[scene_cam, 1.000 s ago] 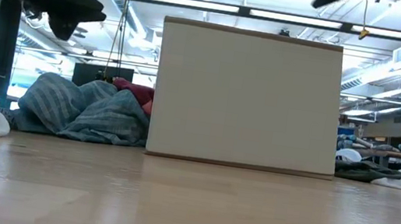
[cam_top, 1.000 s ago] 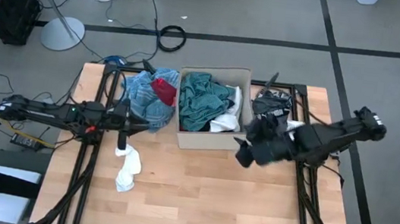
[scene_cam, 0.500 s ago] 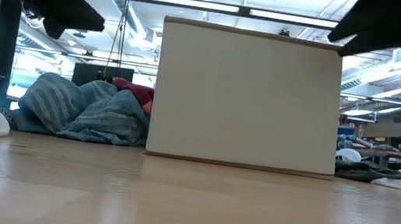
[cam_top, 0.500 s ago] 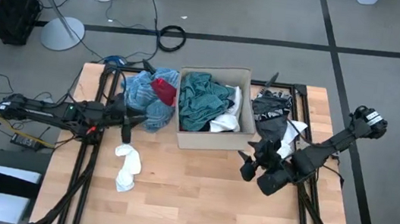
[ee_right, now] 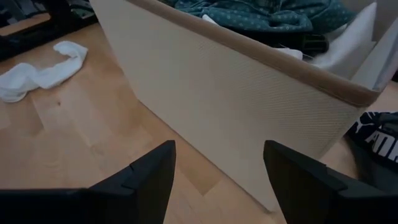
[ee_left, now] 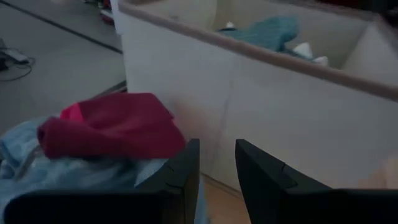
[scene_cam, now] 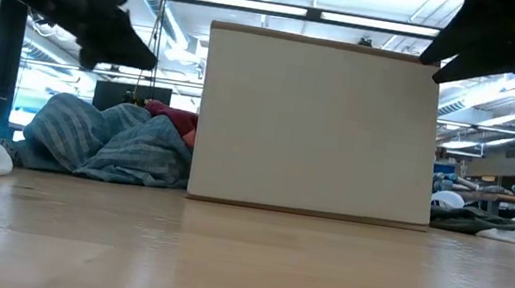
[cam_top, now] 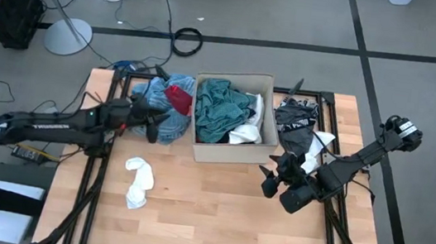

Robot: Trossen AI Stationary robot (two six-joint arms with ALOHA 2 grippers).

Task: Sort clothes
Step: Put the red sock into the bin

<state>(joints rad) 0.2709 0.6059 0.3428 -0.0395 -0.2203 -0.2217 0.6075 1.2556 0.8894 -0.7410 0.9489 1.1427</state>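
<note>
A tan cardboard box [cam_top: 259, 148] holds teal [cam_top: 222, 106] and white clothes. Left of it lies a pile of light blue cloth [cam_top: 161, 111] with a red garment [cam_top: 177, 98] on top. A white cloth [cam_top: 138, 181] lies flat on the table near the pile. Black-and-white garments [cam_top: 298, 115] lie right of the box. My left gripper [cam_top: 153, 127] hovers at the pile's near edge, its fingers a narrow gap apart and empty [ee_left: 217, 168]. My right gripper [cam_top: 271, 178] is open and empty near the box's front right corner [ee_right: 219, 168].
The box wall [ee_left: 280, 118] stands close to the right of my left gripper. Bare wood [cam_top: 215, 213] stretches between the box and the near edge. Metal frame rails [cam_top: 90, 181] run along both table sides. A small white cloth [cam_top: 314, 150] lies under the right arm.
My left gripper has gone from above the white cloth toward the far edge, up to the blue pile, and the arm has swung with it. The white cloth stays flat on the table. My right gripper has moved from the box's corner toward the near edge, then kept still.
</note>
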